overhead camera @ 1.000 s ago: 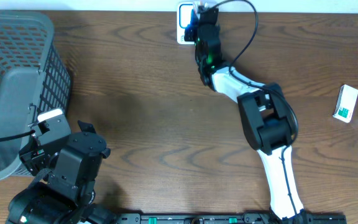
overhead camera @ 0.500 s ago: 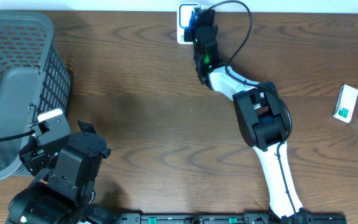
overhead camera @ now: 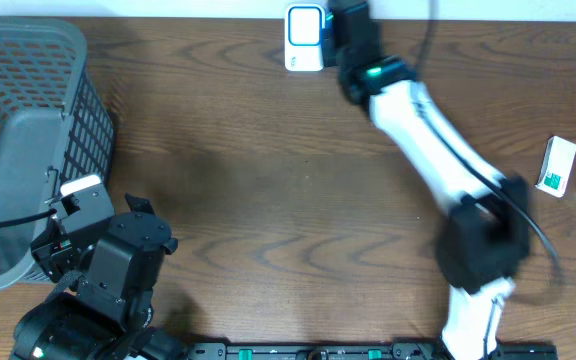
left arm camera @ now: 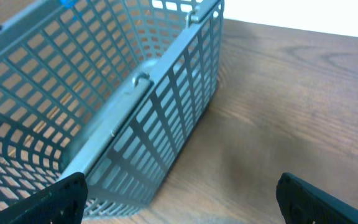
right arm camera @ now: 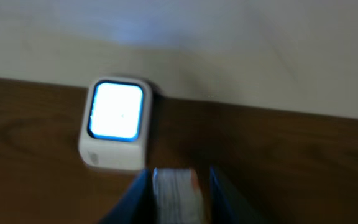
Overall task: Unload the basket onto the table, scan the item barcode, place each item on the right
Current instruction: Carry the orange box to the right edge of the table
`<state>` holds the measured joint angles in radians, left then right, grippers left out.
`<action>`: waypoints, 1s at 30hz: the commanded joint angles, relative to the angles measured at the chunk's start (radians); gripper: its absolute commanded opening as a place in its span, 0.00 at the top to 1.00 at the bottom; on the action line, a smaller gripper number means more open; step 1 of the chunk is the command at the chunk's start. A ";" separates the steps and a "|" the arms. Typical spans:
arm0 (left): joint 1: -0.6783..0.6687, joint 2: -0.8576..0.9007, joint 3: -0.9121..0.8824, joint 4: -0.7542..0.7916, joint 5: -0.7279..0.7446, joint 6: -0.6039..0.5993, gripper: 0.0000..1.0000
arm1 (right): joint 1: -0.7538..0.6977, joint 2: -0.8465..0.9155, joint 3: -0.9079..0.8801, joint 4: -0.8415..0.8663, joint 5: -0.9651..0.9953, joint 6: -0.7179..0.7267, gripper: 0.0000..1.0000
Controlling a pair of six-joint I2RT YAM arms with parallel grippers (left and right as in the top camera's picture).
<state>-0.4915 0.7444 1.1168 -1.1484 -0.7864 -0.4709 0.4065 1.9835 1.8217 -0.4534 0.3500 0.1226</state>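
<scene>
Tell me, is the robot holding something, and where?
The right gripper pinches a small white item by its sides; the left gripper is open and empty.

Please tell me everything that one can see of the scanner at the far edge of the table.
The scanner is a small white box with rounded corners, plastic by its look. Its face holds a rounded window glowing white with a blue rim, so it seems switched on. It sits at the far edge of the brown wooden table. Only the table touches it; the right gripper, shut on a small item, is well above the table, apart.
</scene>
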 commanded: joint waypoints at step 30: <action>0.005 -0.001 0.006 -0.002 -0.010 0.006 0.03 | -0.939 0.048 -0.178 -0.256 -0.085 0.196 0.01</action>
<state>-0.4915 0.7441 1.1168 -1.1481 -0.7849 -0.4709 -0.5198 2.0586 1.6306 -0.7265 0.2794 0.3111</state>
